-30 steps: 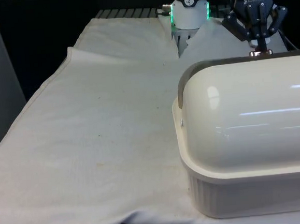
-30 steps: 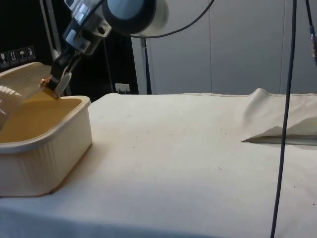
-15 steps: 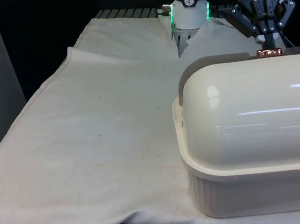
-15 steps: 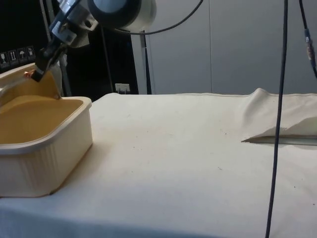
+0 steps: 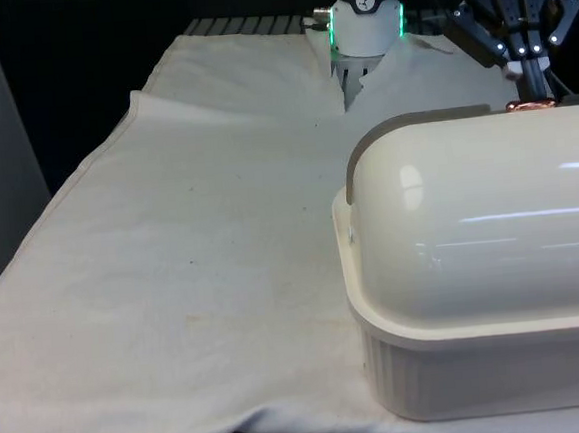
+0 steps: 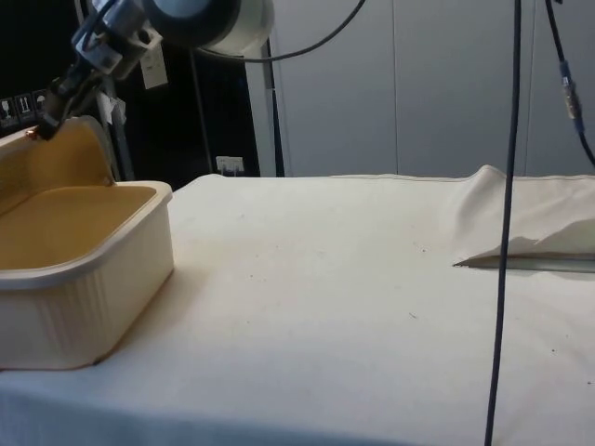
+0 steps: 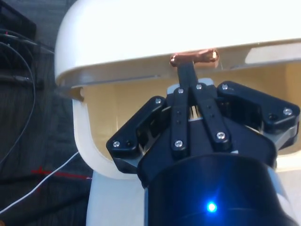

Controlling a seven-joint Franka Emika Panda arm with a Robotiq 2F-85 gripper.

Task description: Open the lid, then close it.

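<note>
Lid [image 5: 490, 216] rolled further back since earlier, box [image 6: 84, 279] interior exposed. Cream, glossy, copper handle [image 7: 194, 58]. Pincer [image 7: 188, 70] pinching handle, arm reaching from 12 o'clock.

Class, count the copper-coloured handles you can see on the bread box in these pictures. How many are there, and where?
1. The copper handle sits on the front edge of the raised lid, gripped by the pincer. Others may be hidden.

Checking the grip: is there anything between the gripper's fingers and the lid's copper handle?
Nothing: in the wrist view the gripper is closed directly on the copper handle of the raised lid.
</note>
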